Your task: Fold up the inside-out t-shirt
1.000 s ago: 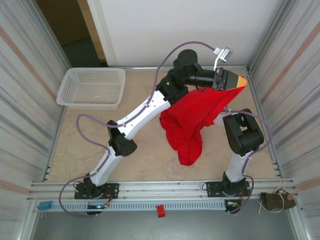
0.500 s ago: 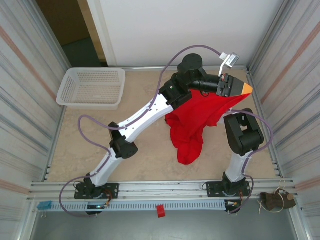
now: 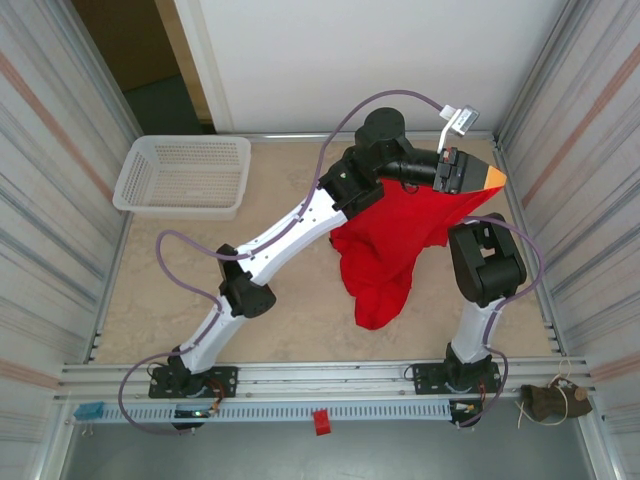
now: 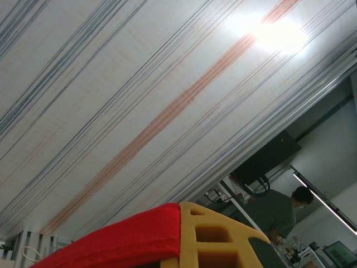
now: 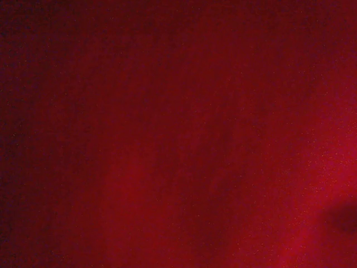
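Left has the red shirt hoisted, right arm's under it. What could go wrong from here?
1. The t-shirt hangs bunched from the left gripper; a slip would drop it in a heap.
2. Cloth drapes over the right arm at its wrist, so the shut right gripper may have pinched several layers, or none.
3. The left arm reaches across, close to the right arm; collision or tangling seems possible.

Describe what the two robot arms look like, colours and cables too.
The left arm and right arm both have white links and bulky black joints, on black bases. A lilac cable loops along each. The left arm's fingers are blocky yellow-orange with cut-out holes, and a small white connector sits above its wrist.
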